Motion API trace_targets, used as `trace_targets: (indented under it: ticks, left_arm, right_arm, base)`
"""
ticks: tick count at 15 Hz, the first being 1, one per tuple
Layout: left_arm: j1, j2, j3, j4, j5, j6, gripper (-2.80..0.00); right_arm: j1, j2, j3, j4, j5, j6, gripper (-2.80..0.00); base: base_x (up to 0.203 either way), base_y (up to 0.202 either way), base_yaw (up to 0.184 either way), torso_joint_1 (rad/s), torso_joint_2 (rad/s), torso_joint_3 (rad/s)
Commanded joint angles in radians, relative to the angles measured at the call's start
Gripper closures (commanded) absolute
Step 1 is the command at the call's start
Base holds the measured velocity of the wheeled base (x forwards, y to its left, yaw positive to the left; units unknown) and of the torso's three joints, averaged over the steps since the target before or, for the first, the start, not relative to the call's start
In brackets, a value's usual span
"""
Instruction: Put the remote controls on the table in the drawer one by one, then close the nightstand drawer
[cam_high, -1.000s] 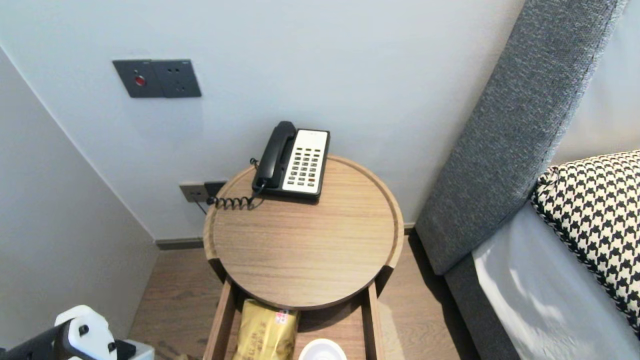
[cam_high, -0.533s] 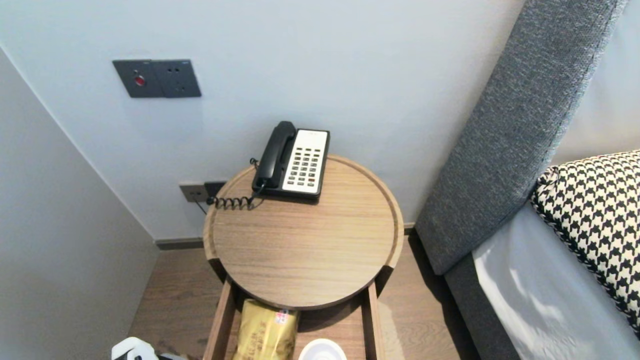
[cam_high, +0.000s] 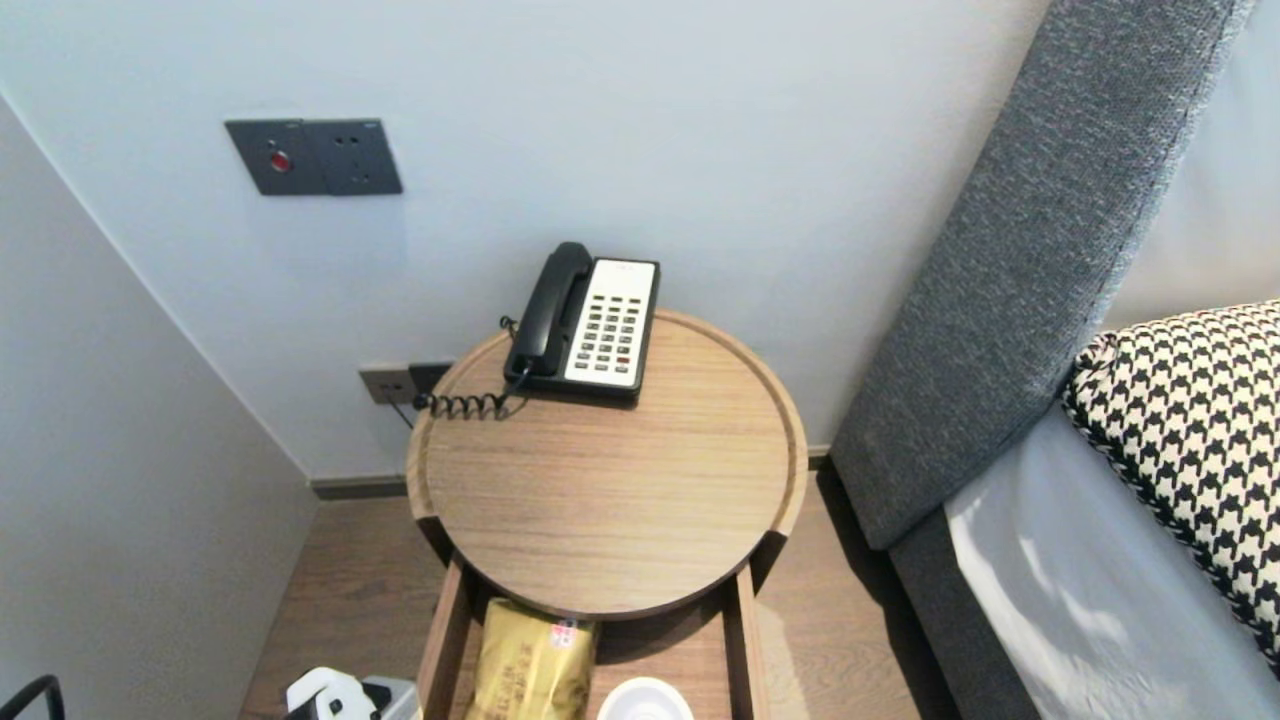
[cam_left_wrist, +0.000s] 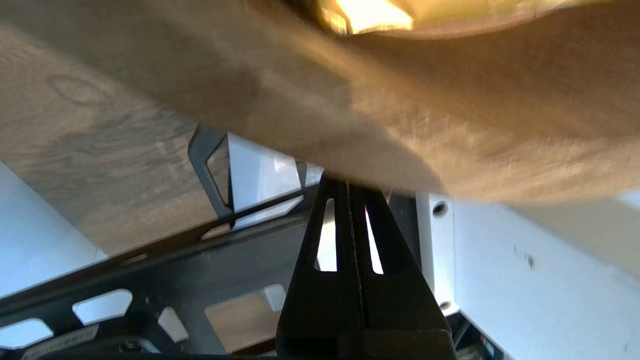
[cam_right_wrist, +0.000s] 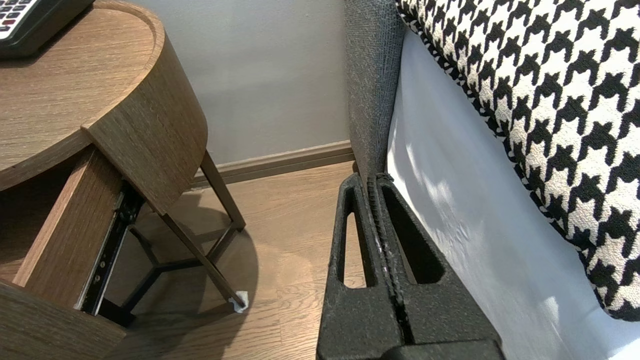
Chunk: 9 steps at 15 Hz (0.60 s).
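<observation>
Beside the bed (cam_high: 1050, 580), a drawer (cam_high: 441, 640) pulled out under the tabletop (cam_high: 600, 500) bares a yellow packet (cam_high: 530, 665); left tool (cam_left_wrist: 348, 185), pressed together and empty, hangs near its wall; right tool (cam_right_wrist: 372, 181) is parked, together too.

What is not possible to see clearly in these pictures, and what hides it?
Yellow packet in the open drawer: head view, table top covers its far end, lower edge cuts the near end.
White round thing beside it: head view, cut by the lower edge; unidentifiable.
Wood before the shut left gripper: left wrist view, blurred; contact unclear.
Phone key labels: head view, too small.
Right gripper rests shut beside the bed.
</observation>
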<state>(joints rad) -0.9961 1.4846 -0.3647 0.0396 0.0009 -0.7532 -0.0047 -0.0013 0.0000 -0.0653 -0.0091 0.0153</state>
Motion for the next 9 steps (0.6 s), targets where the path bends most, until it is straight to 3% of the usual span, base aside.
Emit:
trace_targets:
  ticks: [1, 9]
  left_arm:
    - [0.02, 0.025, -0.002, -0.016, 0.002, -0.006, 0.0]
    - [0.132, 0.045, -0.05, -0.108, 0.029, -0.001, 0.0]
  right_arm:
    - [0.0, -0.002, 0.025, -0.001, 0.0, 0.0, 0.0]
    - [0.0, -0.002, 0.025, -0.001, 0.0, 0.0, 0.0]
  base:
    - [0.0, 0.0, 0.0, 0.0, 0.0, 0.0]
    - [0.0, 0.0, 0.0, 0.0, 0.0, 0.0]
